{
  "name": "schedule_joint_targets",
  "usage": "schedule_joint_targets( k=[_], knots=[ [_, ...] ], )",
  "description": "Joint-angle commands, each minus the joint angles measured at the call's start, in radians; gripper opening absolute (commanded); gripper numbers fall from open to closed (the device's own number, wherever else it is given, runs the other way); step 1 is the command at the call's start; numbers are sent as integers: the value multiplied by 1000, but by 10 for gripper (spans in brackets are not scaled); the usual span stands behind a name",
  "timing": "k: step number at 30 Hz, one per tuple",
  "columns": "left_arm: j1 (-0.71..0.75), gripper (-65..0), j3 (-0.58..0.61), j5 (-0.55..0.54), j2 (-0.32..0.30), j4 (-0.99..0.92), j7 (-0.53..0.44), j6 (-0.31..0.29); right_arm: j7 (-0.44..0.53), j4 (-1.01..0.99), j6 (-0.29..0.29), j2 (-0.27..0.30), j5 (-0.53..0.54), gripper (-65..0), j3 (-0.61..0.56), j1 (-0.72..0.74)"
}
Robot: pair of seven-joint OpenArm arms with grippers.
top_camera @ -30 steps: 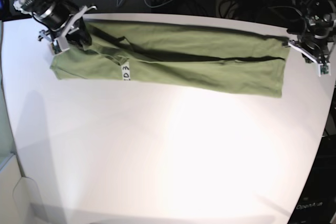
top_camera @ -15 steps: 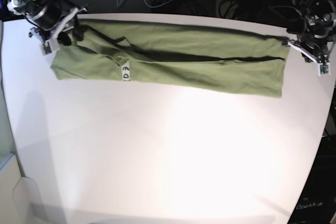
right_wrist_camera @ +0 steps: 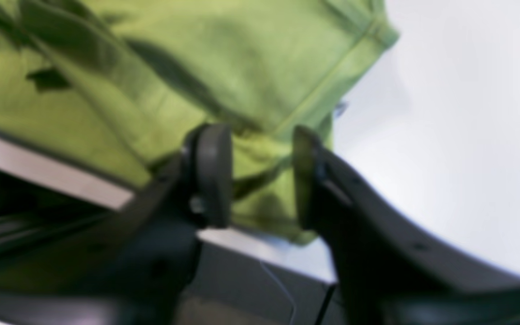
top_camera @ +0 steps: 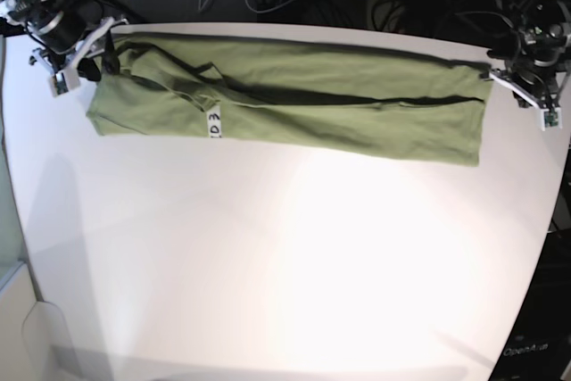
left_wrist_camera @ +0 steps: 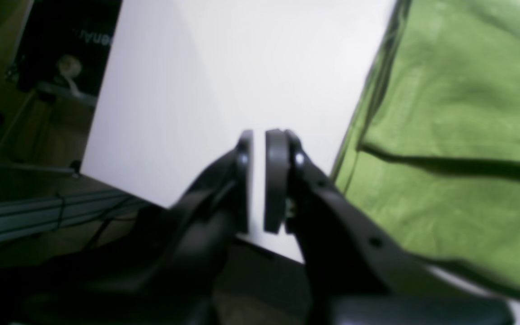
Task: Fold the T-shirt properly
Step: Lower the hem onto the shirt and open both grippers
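Currently T-shirt (top_camera: 294, 104) folded into long band across far counter (top_camera: 285, 256), axis arm-to-arm. Right gripper (right_wrist_camera: 260, 176) parted, apparently empty at sleeve end; left gripper (left_wrist_camera: 258, 180) nearly closed, empty, beside hem.

R wrist view blurred; T-shirt (right_wrist_camera: 224, 63) cut off at frame edges.

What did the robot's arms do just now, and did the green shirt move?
The right pincer slid along the T-shirt, back toward the table's far corner on the left of the base view. It has let go; its jaws stand apart with nothing clamped, over the cloth's end. The shirt's corner there shifted only slightly. The left pincer stayed beside the other end, nearly shut and empty.
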Motion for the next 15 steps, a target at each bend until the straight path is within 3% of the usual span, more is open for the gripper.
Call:
schedule_joint_targets(
  k=[1, 5, 9, 15],
  knots=[
    [-7, -608, -1, -10, -12, 14, -19, 5, 27, 10, 12, 12, 10, -515, 5, 19],
    [-37, -608, -1, 11, -18, -52, -19, 5, 27, -19, 26, 17, 7, -634, 2, 78],
    [-110, -608, -4, 140, -16, -143, -22, 5, 27, -91, 74, 18, 7, -644, 2, 138],
    [-149, -608, -4, 175, -9, -160, -19, 5, 27, -257, 127, 29, 6, -644, 0, 218]
  ],
)
